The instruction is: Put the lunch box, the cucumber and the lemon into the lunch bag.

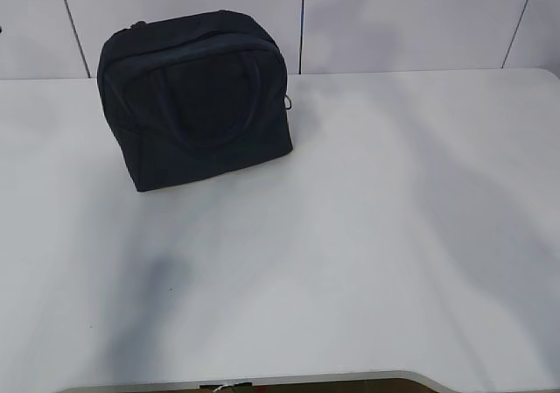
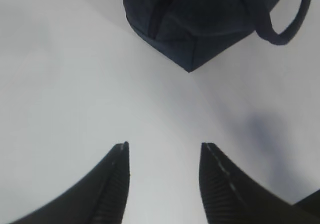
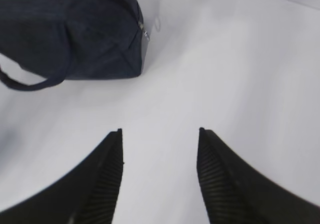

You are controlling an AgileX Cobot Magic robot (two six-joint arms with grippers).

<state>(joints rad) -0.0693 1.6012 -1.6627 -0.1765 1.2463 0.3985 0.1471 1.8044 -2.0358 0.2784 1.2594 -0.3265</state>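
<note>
On my exterior feed the bag stands upright near the desk's far edge, toward the far left corner, closed as far as I can see, one loop handle lying flat against the side facing me. I see no box, cucumber or lemon in any feed. Neither arm shows in that view.

My left claw hangs over bare desk with its fingers apart and nothing between them; a bottom corner of the bag sits ahead of it, a handle loop drooping off to the right.

My right claw is likewise released and empty above the desk, with the bag ahead to its left, the zipper running down the near end.
</note>
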